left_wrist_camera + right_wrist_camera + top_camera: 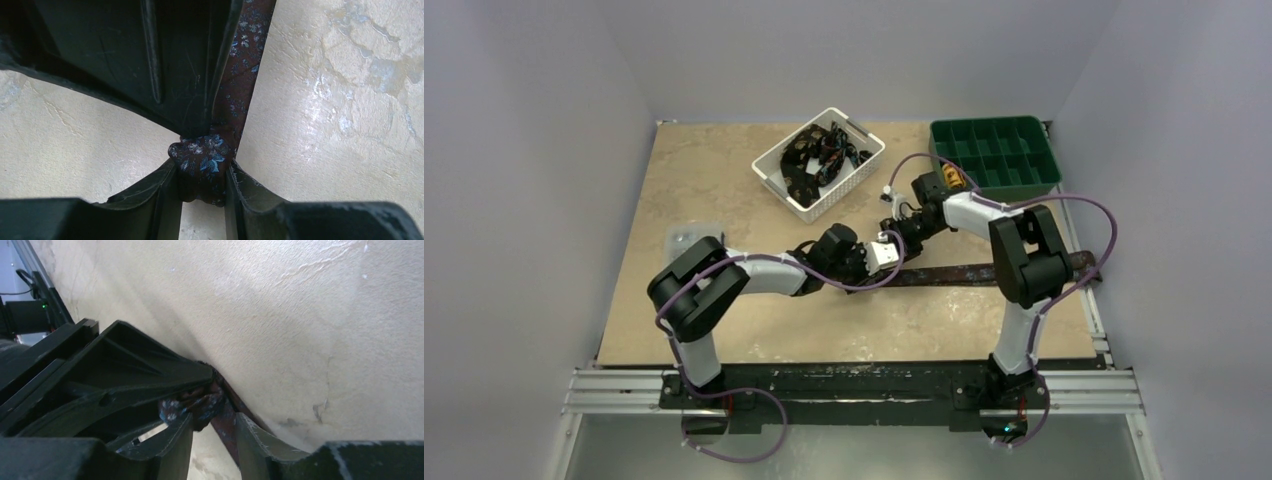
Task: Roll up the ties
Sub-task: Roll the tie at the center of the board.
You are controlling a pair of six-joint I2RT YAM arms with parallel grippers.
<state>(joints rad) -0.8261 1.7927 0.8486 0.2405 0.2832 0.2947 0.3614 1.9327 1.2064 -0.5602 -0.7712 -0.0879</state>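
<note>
One tie [964, 272], dark brown with small bluish marks, lies stretched across the table toward the right edge. Its left end is wound into a small roll [202, 157]. My left gripper [202, 169] is shut on that roll, one finger pressed against each side. In the top view the left gripper [884, 254] and right gripper [893, 229] meet at this end. In the right wrist view the right gripper [215, 419] stands open, its fingers astride the flat tie strip [226, 426], right beside the roll [192, 405]. More ties [819, 155] lie bunched in the white basket.
A white basket [849, 188] stands at the back centre. A green compartment tray [996, 187] sits at the back right, close to the right arm's elbow. The table's right rail runs beside the far end of the tie.
</note>
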